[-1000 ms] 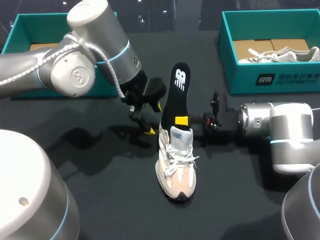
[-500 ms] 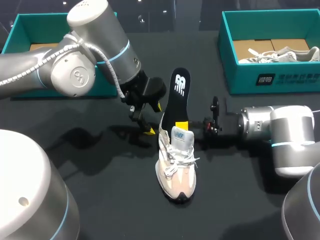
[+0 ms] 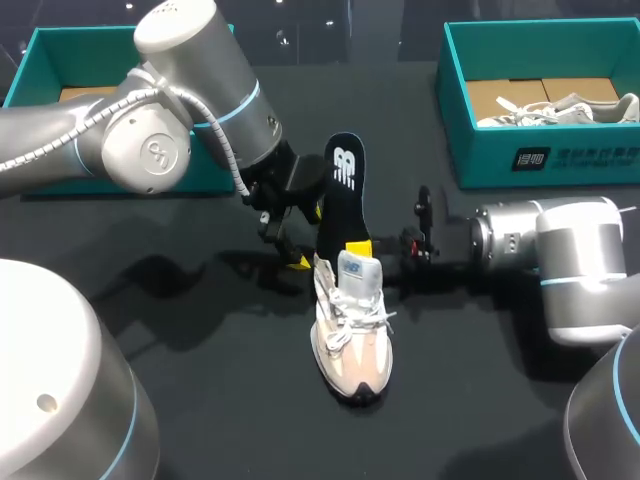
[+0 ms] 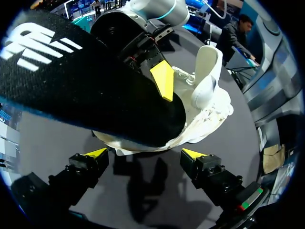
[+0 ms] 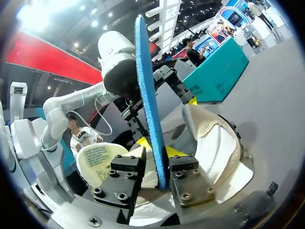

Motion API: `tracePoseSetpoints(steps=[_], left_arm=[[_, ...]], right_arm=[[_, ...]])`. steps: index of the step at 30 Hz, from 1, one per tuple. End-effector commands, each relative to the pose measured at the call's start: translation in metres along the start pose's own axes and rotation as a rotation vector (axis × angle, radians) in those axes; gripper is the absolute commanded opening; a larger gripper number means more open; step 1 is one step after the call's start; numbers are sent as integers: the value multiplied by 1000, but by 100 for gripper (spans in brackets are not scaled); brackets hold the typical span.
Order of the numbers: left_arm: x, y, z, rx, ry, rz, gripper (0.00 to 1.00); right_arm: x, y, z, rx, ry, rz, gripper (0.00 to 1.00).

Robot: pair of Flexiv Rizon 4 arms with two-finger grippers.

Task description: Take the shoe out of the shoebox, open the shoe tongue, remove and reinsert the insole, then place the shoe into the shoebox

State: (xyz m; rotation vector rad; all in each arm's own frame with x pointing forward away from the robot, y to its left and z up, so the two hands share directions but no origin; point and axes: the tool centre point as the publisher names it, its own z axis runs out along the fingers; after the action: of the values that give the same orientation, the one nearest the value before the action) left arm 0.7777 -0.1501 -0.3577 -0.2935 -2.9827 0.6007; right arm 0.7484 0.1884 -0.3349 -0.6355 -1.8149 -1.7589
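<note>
the insole (image 3: pixel 340 190) is held upright at the centre of the head view. its lower part is clamped from both sides between the fingers of the right gripper (image 5: pixel 159 177), whose arm comes in from the right edge. its lower end is sunk in the collar of the shoe (image 3: pixel 352 335), which stands on its sole on the table (image 3: pixel 200 390) just below centre, toe toward the lower edge, with the tongue (image 3: pixel 361 275) raised. the left gripper (image 4: pixel 144 155) is placed just left of the insole, behind the heel. its fingers are spread and closed on nothing, and contact with the heel cannot be confirmed.

whether the insole is being drawn out or fed back cannot be told from this moment. either way, it is best kept in line with the shoe's length and moved along the collar's slope, not levered sideways. the shoe is gripped by nothing and would probably be dragged or tipped, so the heel should be braced by the spread left fingers.

bare table is seen below the shoe and to its lower left and right. the left wrist crowds the insole from the upper left. the left shoebox (image 3: pixel 25 65) at upper left and the right shoebox (image 3: pixel 560 155) at upper right, where another shoe (image 3: pixel 560 110) lies, are well apart from the work.
</note>
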Motion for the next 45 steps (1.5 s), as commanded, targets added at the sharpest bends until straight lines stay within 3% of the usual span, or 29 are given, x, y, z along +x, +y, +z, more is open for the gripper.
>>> tracePoseSetpoints(steps=[1,19,34,45], left_arm=[[1,1,-1,-1,-1,1,100],[1,1,-1,-1,-1,1,100],[1,1,-1,-1,-1,1,100],[1,1,-1,-1,-1,1,100]], right_arm=[[-1,1,4,16,0,-4,29],[-3,12,6,64,-46,-19,31],[3,16,-8,35,-82,-51,33],[5,31,-1,73,-65,-94,32]])
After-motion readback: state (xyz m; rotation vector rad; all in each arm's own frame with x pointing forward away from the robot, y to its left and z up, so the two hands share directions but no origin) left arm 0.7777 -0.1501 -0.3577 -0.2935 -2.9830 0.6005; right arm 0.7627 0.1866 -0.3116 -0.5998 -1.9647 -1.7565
